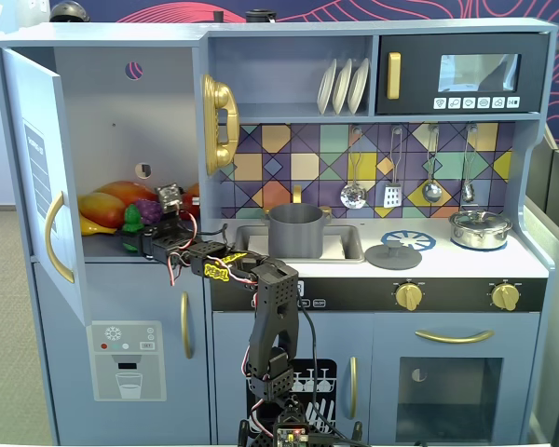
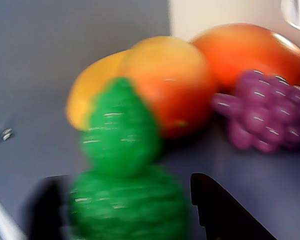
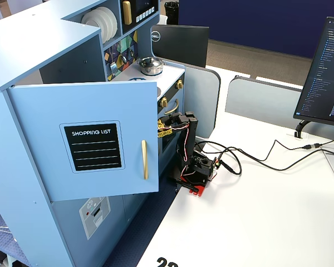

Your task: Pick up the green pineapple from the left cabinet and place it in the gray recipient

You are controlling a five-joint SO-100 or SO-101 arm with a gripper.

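Note:
The green pineapple (image 1: 132, 222) stands at the front of the left cabinet's (image 1: 112, 102) shelf, its door (image 1: 39, 177) swung wide open. In the wrist view the pineapple (image 2: 120, 140) fills the space between my two black fingers (image 2: 215, 215), with a thin gap at the right one. My gripper (image 2: 125, 215) is open around its lower body, reaching into the cabinet (image 1: 142, 244). The dark gray recipient (image 1: 295, 230) stands in the sink to the right, empty as far as I can see. In the side fixed view the open door (image 3: 89, 139) hides gripper and pineapple.
An orange-yellow mango (image 2: 165, 85) and a purple grape bunch (image 2: 265, 115) lie right behind the pineapple. A gold phone (image 1: 219, 121) hangs on the cabinet's right wall. A flat gray lid (image 1: 393, 253) and a silver lidded pot (image 1: 481, 228) sit on the counter.

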